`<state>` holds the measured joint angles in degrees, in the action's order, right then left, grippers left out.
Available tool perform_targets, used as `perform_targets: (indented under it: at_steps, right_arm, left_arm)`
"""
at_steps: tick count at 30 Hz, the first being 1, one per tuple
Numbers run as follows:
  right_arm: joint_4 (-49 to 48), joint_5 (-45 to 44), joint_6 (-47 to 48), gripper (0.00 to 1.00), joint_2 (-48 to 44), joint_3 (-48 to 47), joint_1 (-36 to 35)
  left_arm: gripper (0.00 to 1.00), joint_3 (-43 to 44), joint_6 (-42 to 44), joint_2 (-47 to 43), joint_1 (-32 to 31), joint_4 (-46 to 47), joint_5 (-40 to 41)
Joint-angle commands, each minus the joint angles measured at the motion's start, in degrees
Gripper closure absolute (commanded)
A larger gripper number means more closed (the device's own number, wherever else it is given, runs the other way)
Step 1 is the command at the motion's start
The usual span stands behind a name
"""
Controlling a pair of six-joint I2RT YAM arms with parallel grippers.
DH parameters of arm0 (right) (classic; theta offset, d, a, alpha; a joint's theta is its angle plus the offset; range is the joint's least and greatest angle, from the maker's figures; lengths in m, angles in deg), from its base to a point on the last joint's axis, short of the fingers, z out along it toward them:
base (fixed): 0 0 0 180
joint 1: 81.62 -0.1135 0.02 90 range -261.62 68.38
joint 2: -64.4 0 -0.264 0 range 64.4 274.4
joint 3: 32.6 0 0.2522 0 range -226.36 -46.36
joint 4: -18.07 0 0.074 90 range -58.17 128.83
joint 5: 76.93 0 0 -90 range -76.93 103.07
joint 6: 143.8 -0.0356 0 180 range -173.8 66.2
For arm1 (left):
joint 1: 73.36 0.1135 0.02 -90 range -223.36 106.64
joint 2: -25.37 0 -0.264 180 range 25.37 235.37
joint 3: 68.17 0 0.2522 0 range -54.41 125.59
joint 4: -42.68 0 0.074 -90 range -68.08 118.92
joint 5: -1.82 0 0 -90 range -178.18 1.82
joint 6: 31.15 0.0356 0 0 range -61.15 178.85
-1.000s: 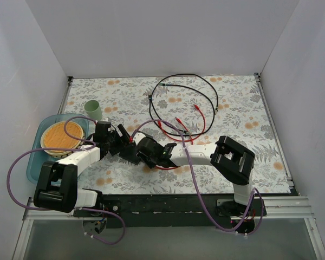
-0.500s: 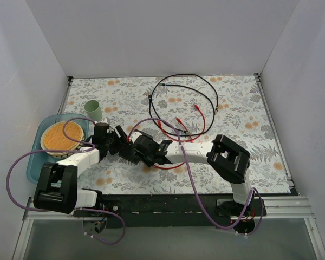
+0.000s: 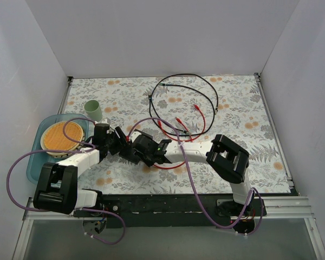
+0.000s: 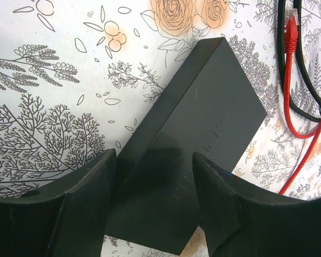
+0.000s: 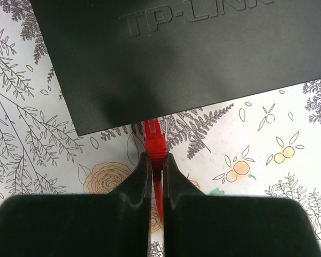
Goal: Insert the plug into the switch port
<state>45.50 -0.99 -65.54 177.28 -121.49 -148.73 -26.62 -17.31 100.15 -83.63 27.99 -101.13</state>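
Note:
The switch (image 4: 198,118), a flat matte-black box, lies at an angle on the floral mat. My left gripper (image 4: 152,179) stands open over its near corner, one finger on each side of it. In the right wrist view the switch (image 5: 176,59) shows raised lettering on its top. My right gripper (image 5: 156,156) is shut on the red plug (image 5: 153,134). The plug's tip sits at the switch's near edge, and the sockets are hidden from view. From above, both grippers meet at the mat's left centre, left gripper (image 3: 121,143) and right gripper (image 3: 144,149), covering most of the switch.
A blue tray (image 3: 35,162) with a round tan plate (image 3: 62,135) sits at the left, a green cup (image 3: 93,110) behind it. Black cables (image 3: 187,76) and loose red leads (image 3: 197,111) loop across the far mat. A spare red plug (image 4: 290,32) lies beside the switch.
My left gripper's jaws have narrowed around the switch. The right arm has shifted slightly left, carrying the plug closer to the switch's edge.

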Motion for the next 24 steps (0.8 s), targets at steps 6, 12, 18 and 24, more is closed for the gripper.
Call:
perform_targets:
  at_steps: [6, 12, 18, 24]
  right_arm:
    - [-20.5, -1.7, 0.0, 0.99, 0.2, -1.2, 0.9]
    - [-23.4, -1.3, -0.3, 0.99, 0.3, -1.3, 0.9]
    - [-28.4, 5.3, 2.0, 0.99, -0.2, 0.6, 0.9]
    - [-33.9, 13.6, 7.6, 0.99, -2.0, 4.6, 0.9]
  left_arm:
    - [0.47, -2.4, -6.5, -2.0, -8.4, -5.6, -18.3]
    - [0.46, -3.0, -8.5, -2.4, -11.9, -4.7, -18.8]
    - [0.45, -2.7, -7.6, -2.4, -13.0, -3.6, -19.6]
    - [0.43, -2.7, -5.8, -4.3, -13.6, -3.2, -20.3]
